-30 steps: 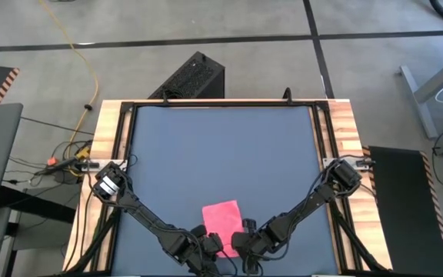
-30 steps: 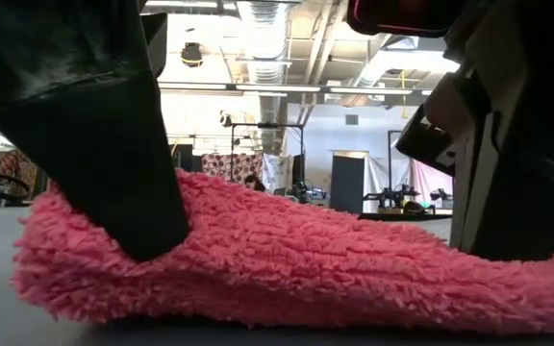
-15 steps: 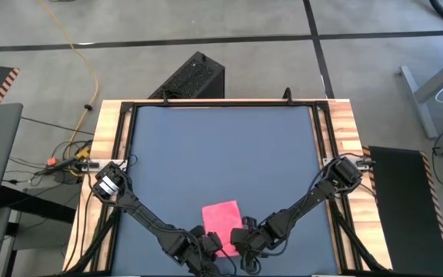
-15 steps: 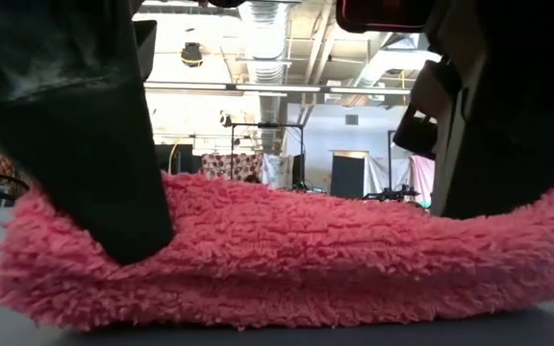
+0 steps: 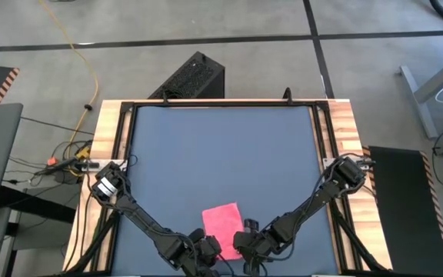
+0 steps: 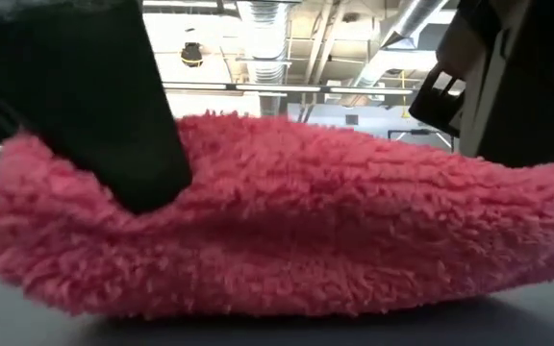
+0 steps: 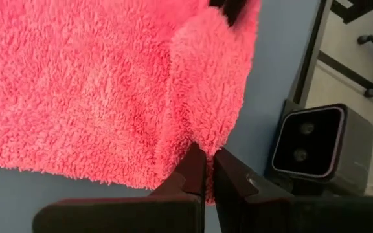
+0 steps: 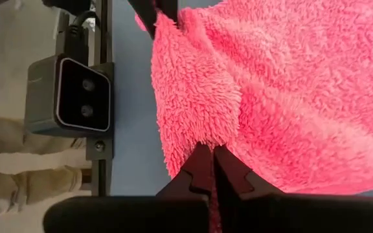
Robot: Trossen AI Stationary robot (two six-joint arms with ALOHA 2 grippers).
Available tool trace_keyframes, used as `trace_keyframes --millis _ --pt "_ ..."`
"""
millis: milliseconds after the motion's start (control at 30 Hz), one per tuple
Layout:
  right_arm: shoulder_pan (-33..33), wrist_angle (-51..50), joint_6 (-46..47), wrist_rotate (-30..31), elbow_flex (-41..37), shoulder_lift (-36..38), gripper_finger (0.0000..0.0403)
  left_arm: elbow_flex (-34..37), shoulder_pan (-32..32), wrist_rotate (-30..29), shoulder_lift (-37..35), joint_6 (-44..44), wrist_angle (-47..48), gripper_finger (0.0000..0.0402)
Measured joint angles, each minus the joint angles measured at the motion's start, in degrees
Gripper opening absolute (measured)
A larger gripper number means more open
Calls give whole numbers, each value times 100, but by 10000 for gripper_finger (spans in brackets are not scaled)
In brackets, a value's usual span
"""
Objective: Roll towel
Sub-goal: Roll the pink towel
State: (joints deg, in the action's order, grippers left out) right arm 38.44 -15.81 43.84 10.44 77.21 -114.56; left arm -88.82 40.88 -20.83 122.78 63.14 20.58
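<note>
high view shows the grey mat covering the table, with the pink towel lying at its near edge, between the two arms that reach in from either side. left gripper is closed tight, pinching one near corner of the towel into a raised fold, and right gripper is likewise closed on the other near corner. low view has the towel's near edge lifted off the mat under both grippers.
</note>
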Motion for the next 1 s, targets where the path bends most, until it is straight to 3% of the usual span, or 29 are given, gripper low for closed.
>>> trace_keyframes --millis 267,400,700,800,1000 --pt "-32 -23 54 -47 0 2 18 107 -34 94 -41 -109 -244 0" --pt "-99 -29 116 -311 11 4 18 692 -35 364 -155 301 -923 0" --pt "-161 -112 122 -562 22 4 19 2255 61 351 -719 1040 -2796 0" --pt "-260 -118 118 -708 22 4 19 2474 15 543 -795 1046 -3289 0" --pt "-432 -121 131 -1100 2 1 19 2509 -11 813 -808 1122 -3399 0"
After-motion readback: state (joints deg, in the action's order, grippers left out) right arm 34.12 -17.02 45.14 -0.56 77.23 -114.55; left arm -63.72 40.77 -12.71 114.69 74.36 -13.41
